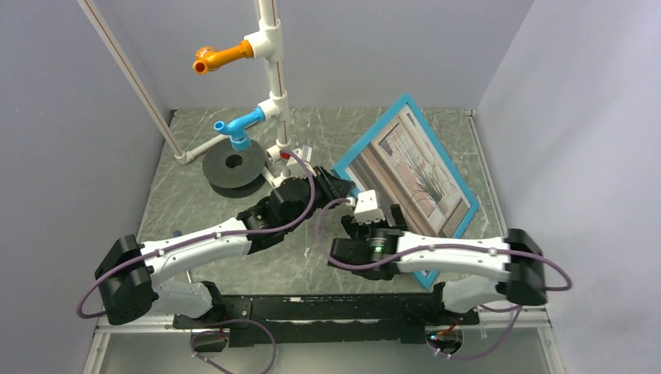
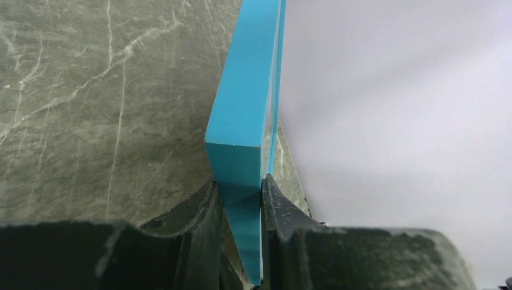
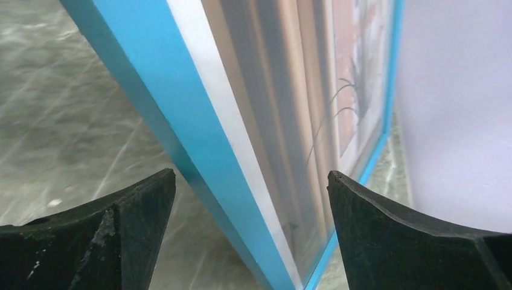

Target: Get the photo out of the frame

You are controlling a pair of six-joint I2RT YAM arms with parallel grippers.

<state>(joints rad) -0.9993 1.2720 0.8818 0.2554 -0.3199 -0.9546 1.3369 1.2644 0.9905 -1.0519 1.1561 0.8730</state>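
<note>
The frame (image 2: 244,103), photo (image 3: 290,90) inside, is pinched by the left gripper (image 2: 240,186), extending to twelve o'clock, and straddled by the wide-open right gripper (image 3: 250,176).

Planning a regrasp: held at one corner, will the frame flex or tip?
Probably stiff: the frame looks straight, pinched at one corner by the left gripper. Thin and tilted, it likely tips if released. Its smooth edge may slip.
</note>
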